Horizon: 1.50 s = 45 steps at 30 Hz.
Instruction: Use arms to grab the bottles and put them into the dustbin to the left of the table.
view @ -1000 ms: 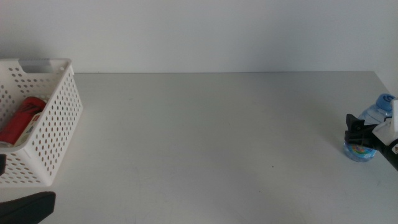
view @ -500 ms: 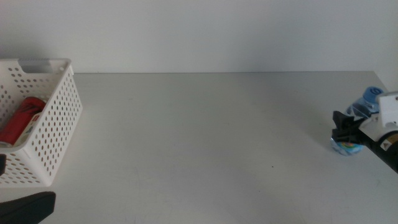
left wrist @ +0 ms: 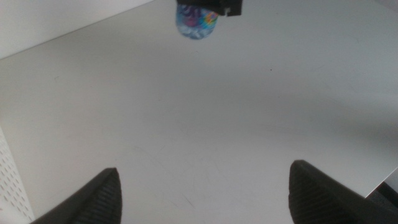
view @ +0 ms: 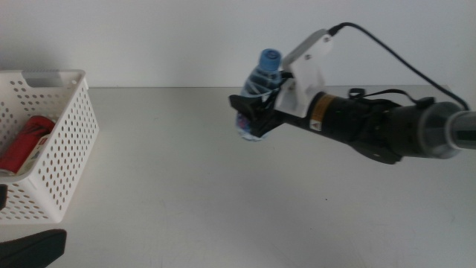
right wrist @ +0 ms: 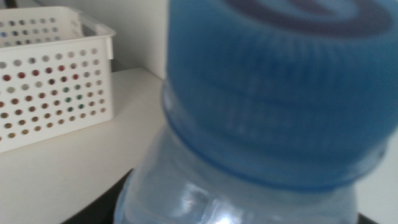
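My right gripper [view: 251,116] is shut on a clear water bottle [view: 257,95] with a blue cap [view: 269,57]. It holds the bottle tilted in the air over the middle of the table [view: 223,193], towards the back. The cap [right wrist: 280,81] fills the right wrist view. The white perforated dustbin [view: 63,152] stands at the table's left end, with a red can [view: 26,141] lying inside. My left gripper [left wrist: 205,168] waits high at the front left, its jaws wide open and empty. The left wrist view shows the bottle's base [left wrist: 198,23] far ahead.
The dustbin's near wall [right wrist: 56,93] shows in the right wrist view, well apart from the held bottle. The long right arm [view: 387,126] and its cable span the table's right half. A dark part of the left arm [view: 30,249] sits at the bottom left corner.
The right arm has swung from the table's right edge to the middle, lifting the water bottle off the table and carrying it left. The left arm has not moved.
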{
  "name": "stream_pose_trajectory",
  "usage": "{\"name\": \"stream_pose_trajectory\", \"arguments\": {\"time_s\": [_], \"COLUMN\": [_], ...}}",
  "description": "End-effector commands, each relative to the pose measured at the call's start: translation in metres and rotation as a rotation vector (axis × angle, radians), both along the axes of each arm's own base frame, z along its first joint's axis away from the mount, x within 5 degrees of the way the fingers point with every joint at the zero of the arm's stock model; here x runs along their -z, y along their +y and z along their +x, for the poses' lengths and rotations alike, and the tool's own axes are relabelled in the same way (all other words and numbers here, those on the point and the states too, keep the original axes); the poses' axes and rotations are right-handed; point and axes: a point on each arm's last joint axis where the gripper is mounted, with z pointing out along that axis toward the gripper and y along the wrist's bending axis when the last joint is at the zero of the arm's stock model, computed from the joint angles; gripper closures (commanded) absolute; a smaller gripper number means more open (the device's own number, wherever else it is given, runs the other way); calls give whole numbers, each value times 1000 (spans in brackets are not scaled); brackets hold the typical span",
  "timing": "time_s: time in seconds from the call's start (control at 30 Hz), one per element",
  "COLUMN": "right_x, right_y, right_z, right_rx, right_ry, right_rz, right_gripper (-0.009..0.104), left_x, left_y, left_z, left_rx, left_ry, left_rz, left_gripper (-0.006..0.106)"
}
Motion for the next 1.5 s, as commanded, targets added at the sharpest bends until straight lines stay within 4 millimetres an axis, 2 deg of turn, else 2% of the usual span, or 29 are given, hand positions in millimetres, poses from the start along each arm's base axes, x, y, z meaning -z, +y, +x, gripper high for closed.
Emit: {"name": "stream_pose_trajectory", "arguments": {"time_s": [0.0,0.13,0.27,0.43,0.53,0.6,0.63,0.83,0.93,1.0,1.23,1.33,1.47], "right_x": [-37,-22,-4,20,25,25,27,22,14,8,-8,-10,-26], "right_y": [30,69,94,105,107,107,106,103,101,99,82,65,38], "right_z": [2,13,16,15,15,15,15,16,14,11,-23,-41,-62], "right_rx": [-83,-125,-169,-187,-190,-190,-178,-136,-135,-140,-199,-195,-166], "right_ry": [-110,-92,-81,-39,-28,-28,-16,67,89,118,207,238,234], "right_rz": [102,84,80,59,51,51,36,30,7,-16,-82,-101,-93], "right_gripper": [96,96,96,96,96,96,71,23,9,5,7,10,12], "left_x": [-13,-13,-13,-13,-13,-13,-13,-13,-13,-13,-13,-13,-13], "left_y": [-2,-2,-2,-2,-2,-2,-2,-2,-2,-2,-2,-2,-2], "left_z": [2,2,2,2,2,2,2,2,2,2,2,2,2], "left_rx": [-5,-5,-5,-5,-5,-5,-5,-5,-5,-5,-5,-5,-5], "left_ry": [-56,-56,-56,-56,-56,-56,-56,-56,-56,-56,-56,-56,-56], "left_rz": [-66,-66,-66,-66,-66,-66,-66,-66,-66,-66,-66,-66,-66], "left_gripper": [11,11,11,11,11,11,11,11,11,11,11,11,11]}}
